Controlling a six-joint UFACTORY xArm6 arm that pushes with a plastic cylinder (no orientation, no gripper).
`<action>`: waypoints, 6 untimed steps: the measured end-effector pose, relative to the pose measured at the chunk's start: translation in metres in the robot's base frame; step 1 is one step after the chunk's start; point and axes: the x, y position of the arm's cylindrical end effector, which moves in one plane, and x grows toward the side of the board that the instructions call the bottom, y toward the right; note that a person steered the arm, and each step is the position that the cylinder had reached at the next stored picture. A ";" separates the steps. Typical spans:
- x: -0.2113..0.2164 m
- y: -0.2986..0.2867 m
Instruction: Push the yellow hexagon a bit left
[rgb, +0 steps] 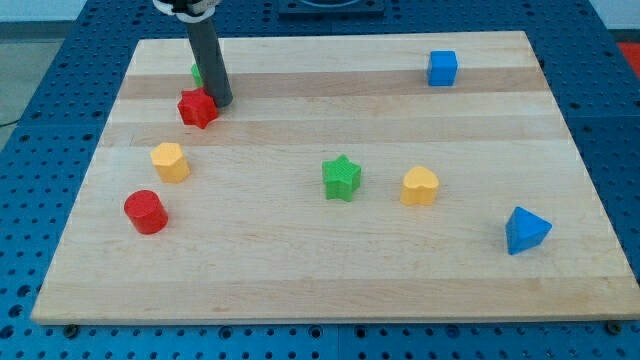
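Resting beside the red star (198, 109), my tip (222, 101) (no claw here) sits apart from the yellow hexagon (170, 161) at the counter's (300, 270) left; approaching carelessly risks knocking the star or red cylinder (145, 211).

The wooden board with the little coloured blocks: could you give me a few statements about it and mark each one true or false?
1. My tip sits right beside the red star, at the view's upper left. True.
2. The blue cube lies near the view's bottom edge. False: it is near the top right.
3. The green star is to the left of the yellow heart. True.
4. My tip is touching the yellow hexagon. False: the hexagon lies apart, below the red star.
5. The red cylinder is at the view's right. False: it is at the lower left.
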 end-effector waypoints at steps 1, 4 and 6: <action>-0.007 0.030; 0.096 -0.037; 0.050 -0.077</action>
